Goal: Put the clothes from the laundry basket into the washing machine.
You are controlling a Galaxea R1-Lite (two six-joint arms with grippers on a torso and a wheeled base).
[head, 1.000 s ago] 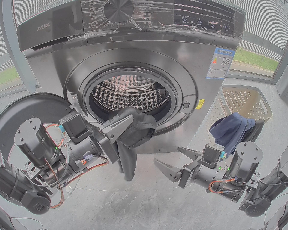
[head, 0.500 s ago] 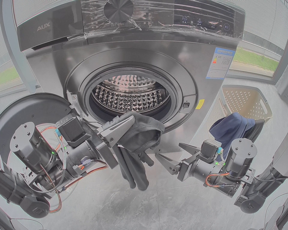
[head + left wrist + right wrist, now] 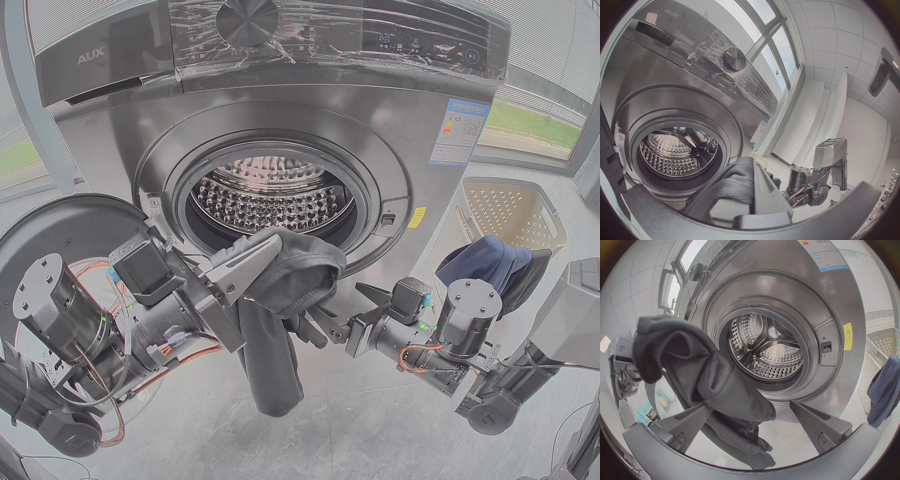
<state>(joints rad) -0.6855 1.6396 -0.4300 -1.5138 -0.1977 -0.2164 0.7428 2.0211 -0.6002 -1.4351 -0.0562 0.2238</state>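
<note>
Washing machine (image 3: 406, 125): front-loading, grey, set at the far side of the scene, its round door (image 3: 62, 231) swung fully open to the left. Drum (image 3: 269, 194): bare studded metal is seen inside. Dark garment (image 3: 300, 269): bunched just in front of the lower lip of the opening, outside the drum, with one long fold hung down toward the floor (image 3: 375, 431) without reaching it. Left hand (image 3: 265, 253): clamped on the bunched top of the dark garment, held near the lower left of the opening. Right hand (image 3: 336, 300): fingers spread apart, held low and just right of the garment, with the hanging cloth seen between them from the right wrist; contact cannot be judged. Laundry basket (image 3: 531, 206): pale, perforated, stood on the floor to the right of the machine. Navy garment (image 3: 481, 265): draped over the near rim of the basket.
</note>
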